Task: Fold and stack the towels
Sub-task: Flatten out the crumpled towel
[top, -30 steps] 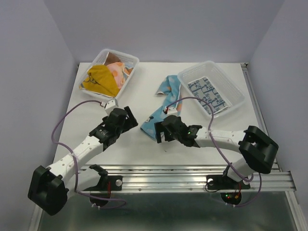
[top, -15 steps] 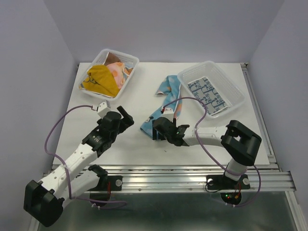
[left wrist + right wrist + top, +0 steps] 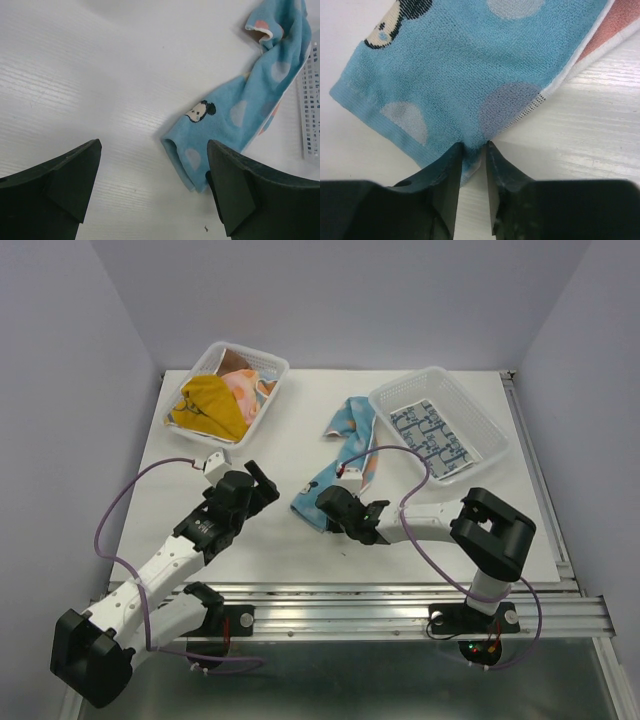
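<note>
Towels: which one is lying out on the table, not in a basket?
The light blue dotted towel, with the right gripper pinching its near corner. The mustard yellow towel sits in the left basket, the white blue-printed towel in the right basket.

White table (image 3: 295, 440), left basket (image 3: 272, 390) and right basket (image 3: 470, 410) at back, blue dotted towel (image 3: 350, 425) between

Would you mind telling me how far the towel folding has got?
Done: one white-and-blue towel lies flat in the right basket. In hand: the right tool pinches the near end of the light blue towel. Remaining: that fold, plus the crumpled towels in the left basket.
</note>
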`<act>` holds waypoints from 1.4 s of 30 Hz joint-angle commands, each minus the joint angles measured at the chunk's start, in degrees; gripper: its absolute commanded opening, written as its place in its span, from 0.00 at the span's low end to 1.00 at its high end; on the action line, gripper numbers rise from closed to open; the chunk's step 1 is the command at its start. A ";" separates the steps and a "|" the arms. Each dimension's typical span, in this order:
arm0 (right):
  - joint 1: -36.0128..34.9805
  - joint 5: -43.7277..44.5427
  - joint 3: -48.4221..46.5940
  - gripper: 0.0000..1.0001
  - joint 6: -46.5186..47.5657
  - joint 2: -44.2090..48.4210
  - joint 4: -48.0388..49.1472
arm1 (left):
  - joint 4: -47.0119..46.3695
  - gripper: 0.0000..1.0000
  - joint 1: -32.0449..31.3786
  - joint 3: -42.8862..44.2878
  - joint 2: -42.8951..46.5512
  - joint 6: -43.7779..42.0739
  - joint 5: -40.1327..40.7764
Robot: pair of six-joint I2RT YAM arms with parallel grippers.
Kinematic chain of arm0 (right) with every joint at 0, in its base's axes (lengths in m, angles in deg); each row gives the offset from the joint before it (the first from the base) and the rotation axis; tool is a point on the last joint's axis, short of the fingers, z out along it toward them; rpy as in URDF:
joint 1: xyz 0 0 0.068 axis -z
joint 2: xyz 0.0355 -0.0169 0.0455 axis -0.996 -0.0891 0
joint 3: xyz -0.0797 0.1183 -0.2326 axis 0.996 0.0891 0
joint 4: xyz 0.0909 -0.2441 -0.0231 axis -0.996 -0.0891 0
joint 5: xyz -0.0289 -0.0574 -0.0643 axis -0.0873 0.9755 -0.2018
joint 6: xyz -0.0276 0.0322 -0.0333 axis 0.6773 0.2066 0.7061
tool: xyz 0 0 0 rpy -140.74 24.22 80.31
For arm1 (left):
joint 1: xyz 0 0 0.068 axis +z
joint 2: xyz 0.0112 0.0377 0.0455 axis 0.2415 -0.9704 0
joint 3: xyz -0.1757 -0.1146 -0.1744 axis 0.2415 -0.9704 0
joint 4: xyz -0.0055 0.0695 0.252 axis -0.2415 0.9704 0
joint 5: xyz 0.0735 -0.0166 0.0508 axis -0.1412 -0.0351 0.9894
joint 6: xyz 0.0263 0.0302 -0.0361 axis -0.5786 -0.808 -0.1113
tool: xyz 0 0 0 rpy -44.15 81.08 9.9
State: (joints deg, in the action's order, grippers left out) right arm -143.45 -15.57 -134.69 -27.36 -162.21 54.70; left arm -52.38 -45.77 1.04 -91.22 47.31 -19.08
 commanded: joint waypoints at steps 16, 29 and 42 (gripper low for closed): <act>-0.41 -1.22 1.35 0.01 3.41 13.58 2.28 | -4.45 0.99 -0.20 -1.59 0.30 -2.35 -4.16; 5.28 -0.08 15.57 0.01 -2.82 37.76 -17.76 | -6.29 0.99 -1.96 -2.82 -2.42 -4.72 -12.24; 17.78 -9.74 25.87 0.01 -3.53 40.42 -11.88 | -15.25 0.99 -27.78 -3.62 -11.47 -10.78 -13.75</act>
State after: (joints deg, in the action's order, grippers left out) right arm -126.06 -21.87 -109.16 -30.53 -120.86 37.70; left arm -62.19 -66.60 -2.71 -100.42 39.79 -34.77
